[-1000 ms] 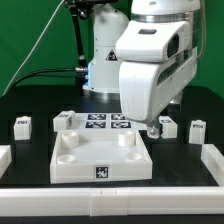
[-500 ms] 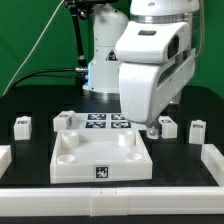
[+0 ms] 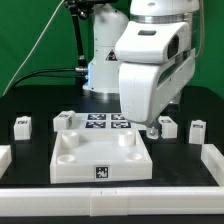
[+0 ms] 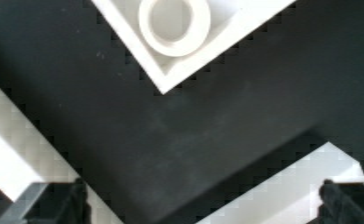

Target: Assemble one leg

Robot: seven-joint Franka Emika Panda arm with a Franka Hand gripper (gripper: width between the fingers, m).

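Several small white legs with tags stand on the black table: two at the exterior view's left (image 3: 22, 124) (image 3: 65, 120) and two at its right (image 3: 168, 126) (image 3: 196, 130). The wide white panel (image 3: 100, 155) lies in the middle, corner sockets up. My gripper (image 3: 151, 128) hangs well above the table, off the panel's near right corner, mostly hidden by the arm. In the wrist view my gripper (image 4: 200, 206) is open with mostly bare black table between its dark fingertips (image 4: 54, 205). One panel corner with its round socket (image 4: 175, 22) shows there. No leg shows in that view.
The marker board (image 3: 105, 123) lies behind the panel. Low white rails border the table at the exterior view's left (image 3: 5, 155), right (image 3: 212, 160) and front (image 3: 110, 205). White strips (image 4: 321, 170) cross the edges of the wrist view.
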